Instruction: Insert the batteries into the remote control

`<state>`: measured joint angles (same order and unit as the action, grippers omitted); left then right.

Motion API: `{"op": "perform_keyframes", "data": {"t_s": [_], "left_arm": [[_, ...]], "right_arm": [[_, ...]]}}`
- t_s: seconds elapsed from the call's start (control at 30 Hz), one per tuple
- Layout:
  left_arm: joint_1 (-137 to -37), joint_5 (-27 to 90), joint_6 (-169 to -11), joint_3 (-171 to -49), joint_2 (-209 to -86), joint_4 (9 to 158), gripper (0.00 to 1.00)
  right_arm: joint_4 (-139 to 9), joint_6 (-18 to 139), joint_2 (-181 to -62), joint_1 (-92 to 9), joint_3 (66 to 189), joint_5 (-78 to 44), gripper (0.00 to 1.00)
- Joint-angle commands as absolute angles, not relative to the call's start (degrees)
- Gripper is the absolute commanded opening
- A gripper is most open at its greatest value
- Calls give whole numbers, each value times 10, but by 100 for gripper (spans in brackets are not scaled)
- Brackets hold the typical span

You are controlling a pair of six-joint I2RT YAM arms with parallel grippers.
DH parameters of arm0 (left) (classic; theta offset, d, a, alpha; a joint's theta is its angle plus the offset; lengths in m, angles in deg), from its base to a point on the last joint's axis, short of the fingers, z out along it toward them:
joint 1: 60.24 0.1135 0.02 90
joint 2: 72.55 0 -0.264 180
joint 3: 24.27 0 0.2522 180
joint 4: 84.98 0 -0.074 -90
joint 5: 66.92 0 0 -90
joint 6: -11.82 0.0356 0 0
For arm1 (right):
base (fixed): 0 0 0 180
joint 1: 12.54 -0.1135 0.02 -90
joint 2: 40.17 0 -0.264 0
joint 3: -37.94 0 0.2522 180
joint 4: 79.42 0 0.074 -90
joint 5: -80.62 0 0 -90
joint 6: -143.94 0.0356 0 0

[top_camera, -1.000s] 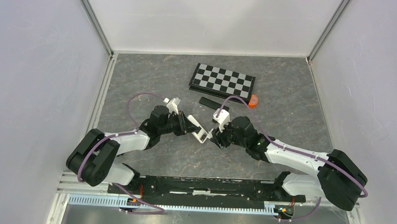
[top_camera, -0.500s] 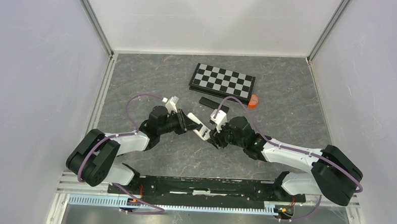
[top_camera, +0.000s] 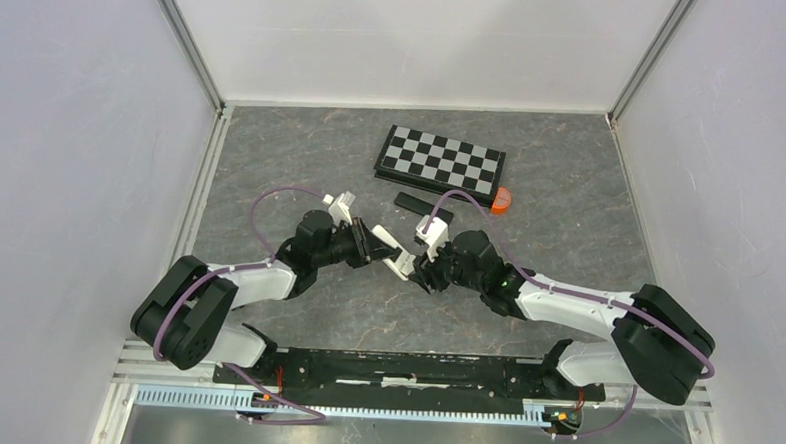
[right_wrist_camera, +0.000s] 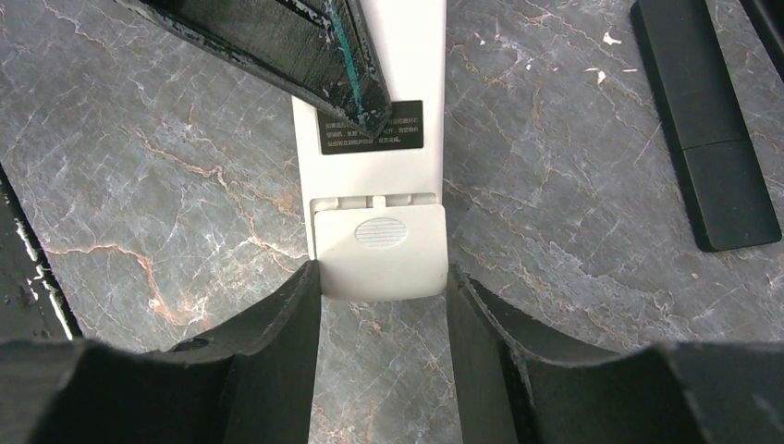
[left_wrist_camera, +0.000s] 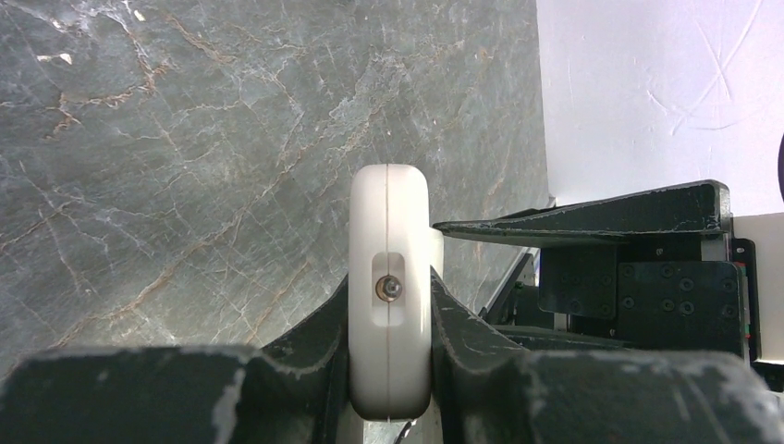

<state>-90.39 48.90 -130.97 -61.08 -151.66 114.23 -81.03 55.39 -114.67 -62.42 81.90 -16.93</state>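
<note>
Between the two sets of jaws, clear of the surface [right_wrist_camera: 139,185], hangs the white remote [right_wrist_camera: 411,65]. The left jaws clamp its body edgewise, probably to steady it. The right jaws pinch the sides of the battery cover [right_wrist_camera: 379,250] at the end beyond the left jaws, likely to fit it back on. The cover is not yet seated, and no batteries show near either jaws.

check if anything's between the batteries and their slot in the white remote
Yes: the battery cover is over the slot of the white remote, not yet shut, at the end gripped by the right gripper. It is being put back on. No batteries are in view.
</note>
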Motion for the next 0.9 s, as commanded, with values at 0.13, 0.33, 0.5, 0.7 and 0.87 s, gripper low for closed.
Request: {"op": "perform_keyframes", "data": {"t_s": [0.13,0.33,0.5,0.7,0.87], "left_arm": [[-909,499,-1308,-625,-1504,1161,2],[-909,498,-1309,-625,-1502,1161,2],[-910,507,-1306,-624,-1501,1161,2],[-917,522,-1299,-628,-1504,1161,2],[-923,529,-1297,-630,-1509,1161,2]], "right_arm": [[-838,555,-1156,-630,825,-183,43],[-838,555,-1163,-631,824,-181,43],[-839,556,-1168,-630,826,-173,43],[-843,559,-1173,-631,833,-174,43],[-846,563,-1177,-631,837,-173,43]]}}
